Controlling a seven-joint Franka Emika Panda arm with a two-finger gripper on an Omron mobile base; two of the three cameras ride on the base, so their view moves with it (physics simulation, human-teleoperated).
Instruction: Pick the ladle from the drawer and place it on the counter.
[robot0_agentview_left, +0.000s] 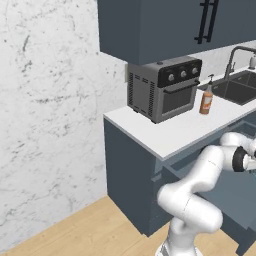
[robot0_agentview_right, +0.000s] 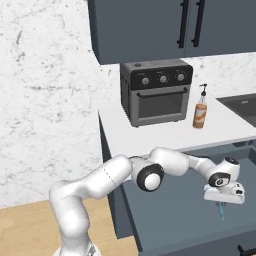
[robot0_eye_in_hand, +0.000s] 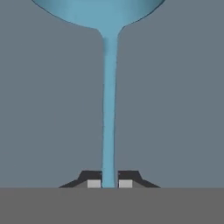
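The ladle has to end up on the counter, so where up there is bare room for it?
The counter is bare along its front edge, before the toaster oven and the orange bottle. A second bare strip runs from the bottle to the sink. The back left is crowded by the oven. The gripper grips the ladle by its handle over the drawer.

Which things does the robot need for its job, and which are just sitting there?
Needed:
ladle, pinched by the pincer
drawer, open
counter

Just sitting there:
toaster oven
orange bottle
sink
upper cabinets
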